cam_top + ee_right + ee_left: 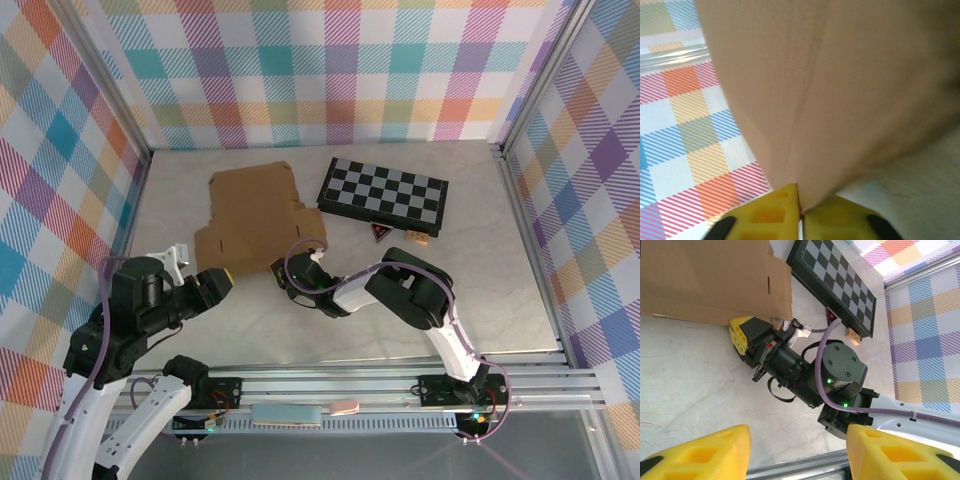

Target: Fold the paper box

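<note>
Paper box (255, 215): unfolded sheet flat on desk, just left of checkered board (383, 190). Right tool (800, 200) clamped on its flap edge, nearward of the board. Left tool (797, 447): jaws apart, empty, further left. Step: first flap grasped. Next: lift along crease, likely bracing sheet. No legible writing.

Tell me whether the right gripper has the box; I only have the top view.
Observer: Right wrist view: the right gripper is shut, with the edge of the box pinched in its jaws.
Operator: Report the left gripper.
Observer: Left wrist view: the left gripper is open, jaws wide apart, with nothing between them.
</note>
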### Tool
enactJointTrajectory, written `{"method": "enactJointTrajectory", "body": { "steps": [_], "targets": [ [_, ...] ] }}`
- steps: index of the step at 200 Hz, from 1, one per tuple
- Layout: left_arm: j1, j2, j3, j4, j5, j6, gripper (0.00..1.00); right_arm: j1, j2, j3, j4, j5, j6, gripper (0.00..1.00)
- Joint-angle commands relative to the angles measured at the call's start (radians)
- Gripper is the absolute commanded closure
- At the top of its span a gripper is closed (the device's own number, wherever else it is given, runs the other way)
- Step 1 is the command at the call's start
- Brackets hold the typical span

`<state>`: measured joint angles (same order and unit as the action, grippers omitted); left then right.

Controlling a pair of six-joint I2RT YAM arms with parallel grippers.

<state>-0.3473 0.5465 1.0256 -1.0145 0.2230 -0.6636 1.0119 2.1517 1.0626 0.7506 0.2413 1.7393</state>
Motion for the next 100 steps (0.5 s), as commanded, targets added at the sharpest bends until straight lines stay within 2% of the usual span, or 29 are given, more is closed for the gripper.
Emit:
{"method": "enactJointTrajectory", "body": {
  "steps": [1, 60, 100],
  "targets": [
    [-0.004, 0.004, 0.046, -0.02, -0.015, 0.019, 0.47, -0.017, -0.042, 0.043, -0.057, -0.012, -0.035, 0.99],
    [-0.004, 0.01, 0.075, -0.039, -0.091, 0.012, 0.47, -0.05, -0.124, 0.163, -0.237, -0.075, -0.113, 1.0],
    [-0.004, 0.054, 0.139, -0.058, -0.148, 0.031, 0.47, -0.069, -0.217, 0.273, -0.423, -0.071, -0.17, 1.0]
  ]
}}
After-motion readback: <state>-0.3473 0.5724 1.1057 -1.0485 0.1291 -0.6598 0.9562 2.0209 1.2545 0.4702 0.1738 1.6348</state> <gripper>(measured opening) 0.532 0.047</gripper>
